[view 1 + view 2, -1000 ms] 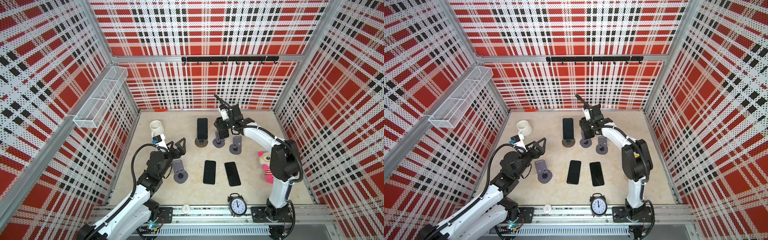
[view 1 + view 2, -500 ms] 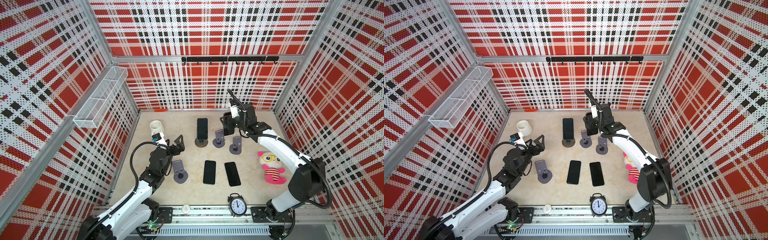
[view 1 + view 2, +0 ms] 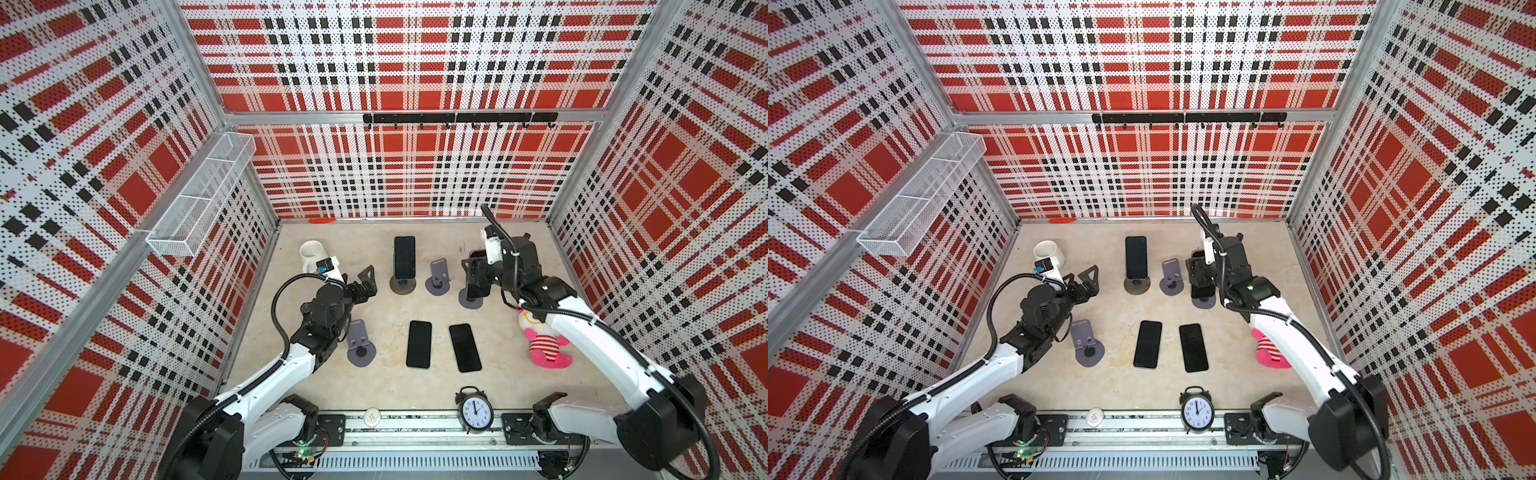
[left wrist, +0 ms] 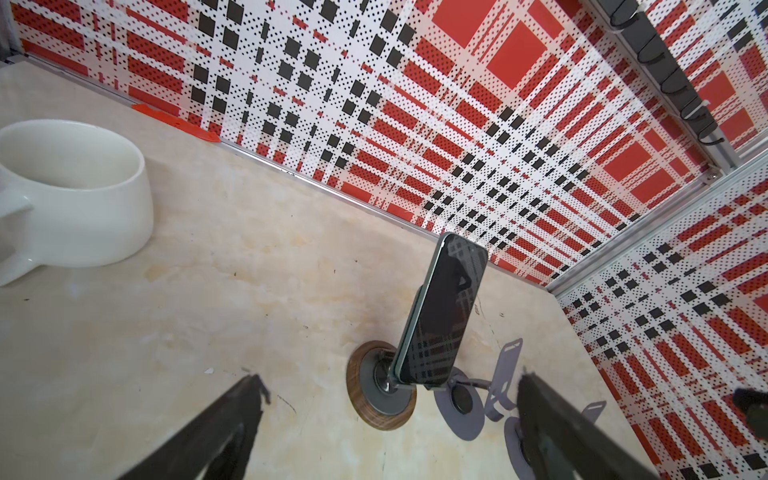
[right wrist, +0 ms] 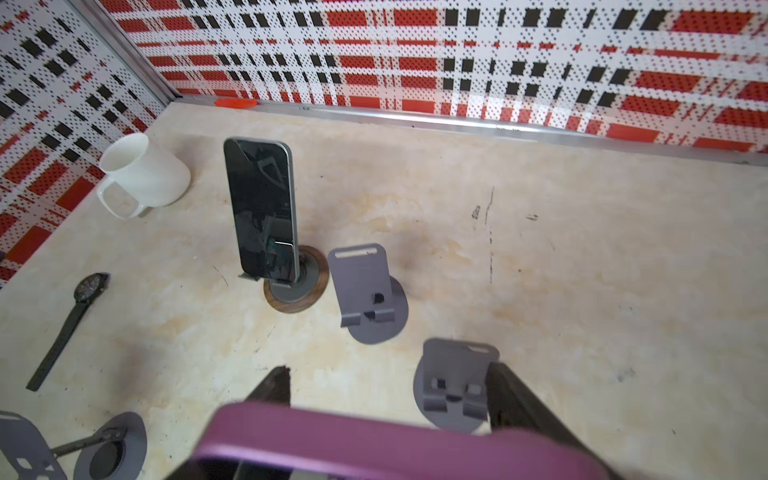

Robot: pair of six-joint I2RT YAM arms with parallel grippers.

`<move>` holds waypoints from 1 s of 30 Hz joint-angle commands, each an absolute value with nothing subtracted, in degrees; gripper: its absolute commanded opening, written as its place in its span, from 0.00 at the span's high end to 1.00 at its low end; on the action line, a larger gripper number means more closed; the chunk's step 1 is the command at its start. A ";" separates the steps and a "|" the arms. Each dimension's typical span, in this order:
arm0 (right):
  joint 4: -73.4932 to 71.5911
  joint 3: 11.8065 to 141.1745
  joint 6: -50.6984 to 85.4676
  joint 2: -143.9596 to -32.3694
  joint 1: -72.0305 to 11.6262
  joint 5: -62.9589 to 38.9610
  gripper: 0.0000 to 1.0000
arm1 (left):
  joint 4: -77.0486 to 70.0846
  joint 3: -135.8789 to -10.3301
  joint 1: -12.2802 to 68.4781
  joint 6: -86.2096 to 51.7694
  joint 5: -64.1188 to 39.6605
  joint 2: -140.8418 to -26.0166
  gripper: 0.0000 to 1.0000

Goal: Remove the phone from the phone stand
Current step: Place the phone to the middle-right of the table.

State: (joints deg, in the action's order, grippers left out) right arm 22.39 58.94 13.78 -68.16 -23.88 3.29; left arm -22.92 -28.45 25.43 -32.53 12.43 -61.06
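Phone in purple case (image 5: 395, 440): clamped by its side edges in right claw (image 5: 388, 368), closed firmly on it. Long axis near upright. Raised just above grey stand (image 5: 455, 382), cradle bare, apparently clear of hooks.

Left claw (image 3: 368, 279): spread wide, empty, pointed toward second phone (image 3: 404, 257) propped on wood-ringed stand (image 3: 402, 286); judged the nearer arm for that one.

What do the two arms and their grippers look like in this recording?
The left arm and right arm have white shells on the long links with black joints. A looping black cable runs outside each. The left gripper and right gripper are black, with triangular open-frame fingers. The left wrist carries a white block with a blue tag.
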 commanded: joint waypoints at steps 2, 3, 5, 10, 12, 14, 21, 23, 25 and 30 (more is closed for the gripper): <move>24.09 52.53 16.91 -63.09 -23.65 8.38 0.30 | -26.11 -28.71 25.15 -31.99 11.98 -62.59 0.02; 24.16 51.25 17.69 -62.49 -23.68 8.69 0.30 | -26.46 -28.82 25.21 -31.99 11.81 -63.02 0.02; 23.89 48.36 19.53 -61.73 -23.65 9.14 0.29 | -26.89 -29.46 25.17 -31.83 11.11 -64.02 0.02; 19.31 43.10 23.60 -62.21 -23.08 9.41 0.27 | -27.24 -30.06 25.39 -31.82 10.72 -64.83 0.02; 17.54 42.05 25.12 -63.51 -22.62 9.45 0.28 | -27.33 -30.26 25.40 -31.58 10.49 -65.09 0.02; 16.01 40.97 26.09 -64.38 -21.52 9.39 0.28 | -27.26 -30.17 25.35 -31.63 10.00 -64.89 0.02; 14.50 41.02 26.79 -67.21 -13.39 3.90 0.28 | -25.70 -28.97 25.28 -31.64 10.73 -62.31 0.02; 15.02 41.80 26.43 -67.56 -11.80 3.66 0.28 | -25.23 -28.67 25.22 -31.40 11.46 -61.35 0.02; 15.13 42.73 25.19 -67.97 -10.05 3.86 0.28 | -25.22 -28.32 25.07 -30.97 11.71 -60.34 0.02; 12.25 45.87 23.55 -70.98 -5.79 4.85 0.29 | -25.65 -27.83 24.69 -30.94 11.80 -59.27 0.02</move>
State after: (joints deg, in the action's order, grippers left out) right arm 16.86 43.16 24.67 -69.97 -7.33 4.56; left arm -25.06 -28.45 25.39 -31.99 11.14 -60.01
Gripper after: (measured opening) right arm 0.749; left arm 0.982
